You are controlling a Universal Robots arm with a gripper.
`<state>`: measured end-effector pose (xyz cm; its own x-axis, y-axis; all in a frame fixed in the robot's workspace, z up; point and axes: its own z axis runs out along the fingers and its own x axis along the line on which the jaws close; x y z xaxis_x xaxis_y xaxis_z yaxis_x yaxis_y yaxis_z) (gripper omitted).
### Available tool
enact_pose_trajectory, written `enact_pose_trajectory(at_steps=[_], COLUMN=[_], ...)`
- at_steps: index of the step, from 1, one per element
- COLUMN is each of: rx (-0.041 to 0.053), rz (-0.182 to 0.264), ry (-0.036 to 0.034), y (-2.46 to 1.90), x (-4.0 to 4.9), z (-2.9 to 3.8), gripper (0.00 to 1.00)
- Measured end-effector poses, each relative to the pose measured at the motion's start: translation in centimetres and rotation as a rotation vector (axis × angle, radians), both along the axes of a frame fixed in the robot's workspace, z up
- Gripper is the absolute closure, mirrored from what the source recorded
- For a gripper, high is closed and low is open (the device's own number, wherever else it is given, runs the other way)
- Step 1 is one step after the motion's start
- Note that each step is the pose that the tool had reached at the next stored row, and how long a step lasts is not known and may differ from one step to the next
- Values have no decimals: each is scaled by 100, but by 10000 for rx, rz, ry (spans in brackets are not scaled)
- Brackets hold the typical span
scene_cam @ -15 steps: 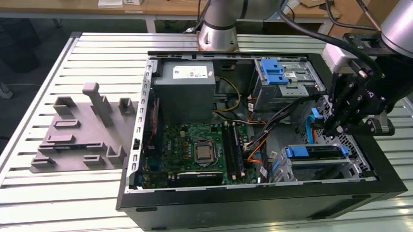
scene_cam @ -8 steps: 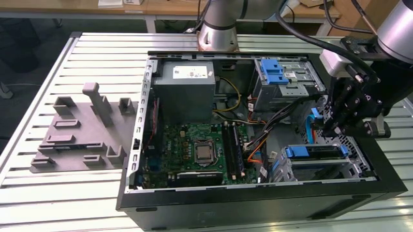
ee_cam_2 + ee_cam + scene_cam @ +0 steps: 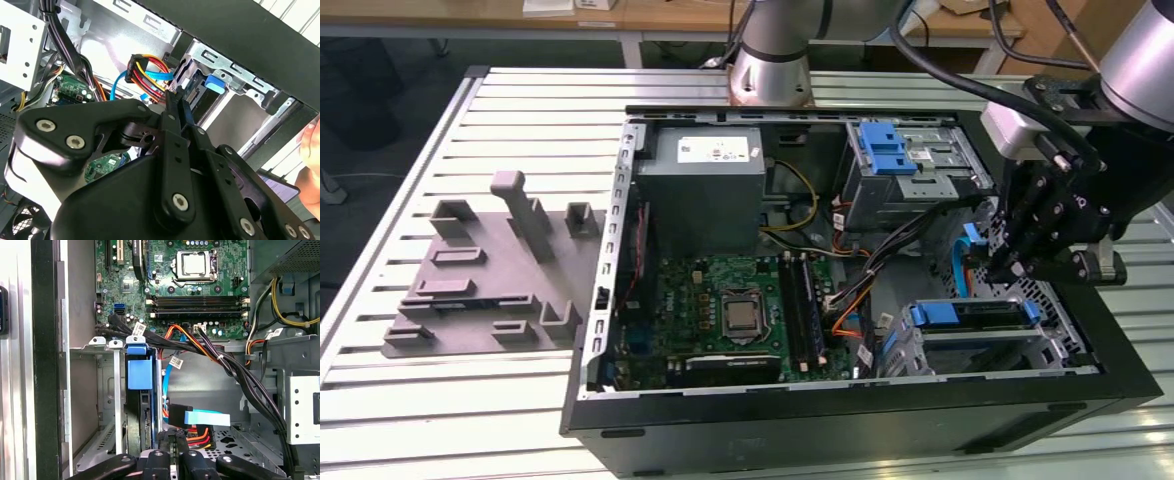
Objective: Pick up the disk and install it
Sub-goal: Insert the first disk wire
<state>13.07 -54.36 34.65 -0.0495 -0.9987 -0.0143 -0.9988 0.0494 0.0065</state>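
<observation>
End effector (image 3: 1047, 262), fingers pressed together and holding nothing, hovers inside the computer case (image 3: 854, 425) just beside the drive cage (image 3: 112, 405), where the disk (image 3: 139, 390) sits slotted.

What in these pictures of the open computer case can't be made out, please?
- Black gripper: its fingertips sit behind its own linkage in the exterior view, so whether they grip anything is unclear.
- Disk in its blue plastic carrier: seen edge-on in the first wrist view, silver cage wall covering its face.
- Cable plug near the gripper: whether it touches the fingers is hidden by the linkage in the second wrist view.
</observation>
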Motion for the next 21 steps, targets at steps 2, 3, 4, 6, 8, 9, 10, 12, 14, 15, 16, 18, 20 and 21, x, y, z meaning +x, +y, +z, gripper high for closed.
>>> enact_pose_trajectory(at_steps=[2,3,4,6,8,9,10,12,14,15,16,18,20,21], rx=[-11,-19,-25,-29,-31,-30,-31,-30,-30,-33,-34,-30,-31,-31], rz=[-1,-6,-13,-46,-108,-131,-148,-160,-165,-165,-165,-165,-156,-152], ry=[0,0,0,1,1,0,1,1,1,1,1,4,6,7], y=[-2,-5,-10,-29,-57,-76,-99,-129,-137,-137,-138,-141,-152,-152], x=[-4,-9,-11,-12,-12,-12,-12,-12,-12,-12,-12,-12,-12,-12], z=[0,-1,-2,-6,-11,-16,-20,-33,-43,-44,-46,-59,-78,-90], gripper=[84,84,84,84,84,84,84,84,84,84,84,84,84,84])
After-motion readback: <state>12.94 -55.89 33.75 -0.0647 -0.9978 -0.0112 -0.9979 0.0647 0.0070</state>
